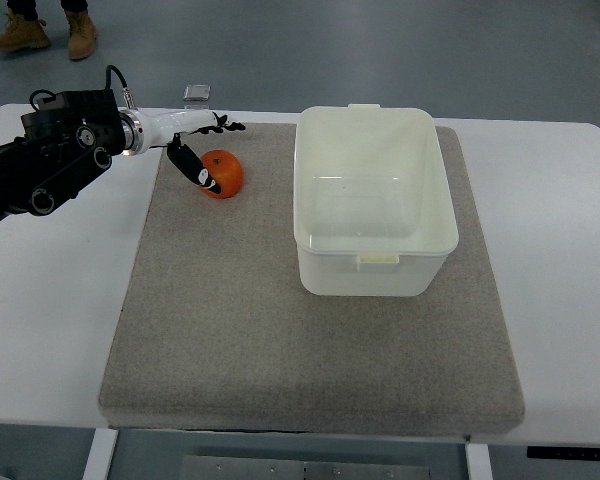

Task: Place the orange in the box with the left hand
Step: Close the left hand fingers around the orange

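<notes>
An orange lies on the grey mat near its far left corner. My left hand reaches in from the left edge on a black arm with a white wrist. Its dark fingers stretch out just beyond the orange, spread and not wrapped around it. The thumb points down against the orange's left side. The hand is open and the orange rests on the mat. A cream plastic box, empty and without a lid, stands on the mat to the right of the orange. The right arm does not show.
The mat covers most of a white table. A small silvery object sits at the table's far edge behind the hand. A person's boots stand on the floor at the top left.
</notes>
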